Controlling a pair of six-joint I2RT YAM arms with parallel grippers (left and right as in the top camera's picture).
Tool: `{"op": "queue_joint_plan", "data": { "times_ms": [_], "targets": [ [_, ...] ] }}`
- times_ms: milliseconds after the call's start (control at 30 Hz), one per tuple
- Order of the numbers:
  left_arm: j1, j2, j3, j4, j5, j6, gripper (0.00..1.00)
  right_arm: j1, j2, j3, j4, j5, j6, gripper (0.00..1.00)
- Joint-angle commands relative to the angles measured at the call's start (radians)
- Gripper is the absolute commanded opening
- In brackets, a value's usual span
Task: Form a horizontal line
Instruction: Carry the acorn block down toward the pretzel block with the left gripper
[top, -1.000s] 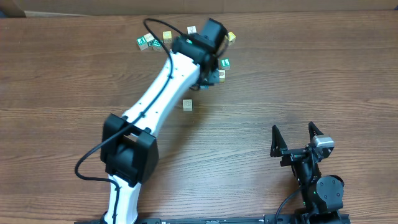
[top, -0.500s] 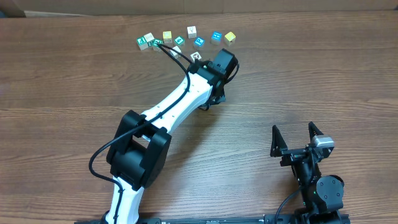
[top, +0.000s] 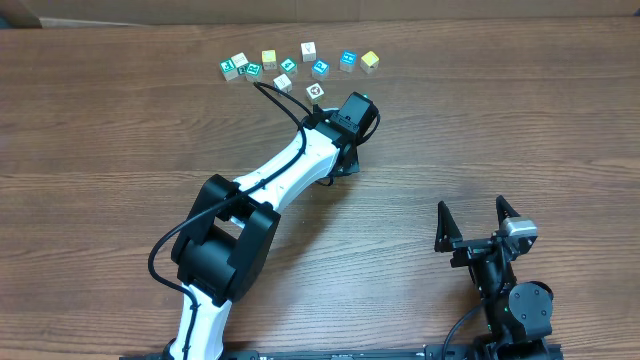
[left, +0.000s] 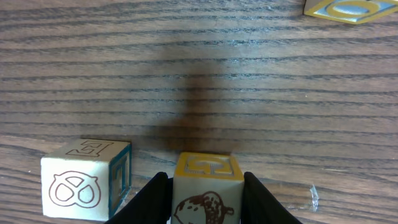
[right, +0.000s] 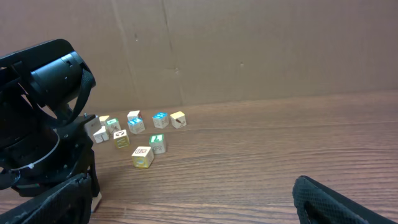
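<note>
Robotics lab bench: wood-grain table, cardboard backdrop, white arm.

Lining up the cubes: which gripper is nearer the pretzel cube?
Left. The left gripper clasps the acorn cube right beside the pretzel cube; the right gripper sits open, far off across the table.

Overhead top-down; wrist views low over shared table

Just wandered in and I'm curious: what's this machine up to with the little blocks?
The left arm's claw grips a yellow-edged acorn cube, beside a pretzel cube on the wooden table. More picture cubes lie scattered near the far edge. The right claw sits open and idle, away from everything.
</note>
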Motion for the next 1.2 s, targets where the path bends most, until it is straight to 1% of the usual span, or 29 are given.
{"op": "queue_joint_plan", "data": {
  "times_ms": [0, 267, 400, 667, 900, 1067, 1167],
  "targets": [
    [-0.003, 0.002, -0.008, 0.004, -0.021, 0.016, 0.33, -0.005, -0.011, -0.011, 0.005, -0.001, 0.000, 1.00],
    [-0.003, 0.002, -0.008, 0.015, -0.021, 0.026, 0.37, -0.005, -0.011, -0.011, 0.005, -0.001, 0.000, 1.00],
    [-0.003, 0.002, -0.008, 0.018, -0.021, 0.027, 0.27, -0.005, -0.011, -0.011, 0.005, -0.001, 0.000, 1.00],
    [0.003, 0.002, -0.008, 0.021, -0.047, 0.050, 0.23, -0.005, -0.011, -0.011, 0.005, -0.001, 0.000, 1.00],
    [0.009, 0.002, -0.008, 0.023, -0.063, 0.053, 0.25, -0.005, -0.011, -0.011, 0.005, -0.001, 0.000, 1.00],
    [0.010, 0.002, -0.005, 0.022, -0.063, 0.055, 0.33, -0.005, -0.011, -0.011, 0.005, -0.001, 0.000, 1.00],
    [0.010, 0.002, 0.006, 0.021, -0.062, 0.076, 0.37, -0.005, -0.011, -0.011, 0.005, -0.001, 0.000, 1.00]
  ]
}}
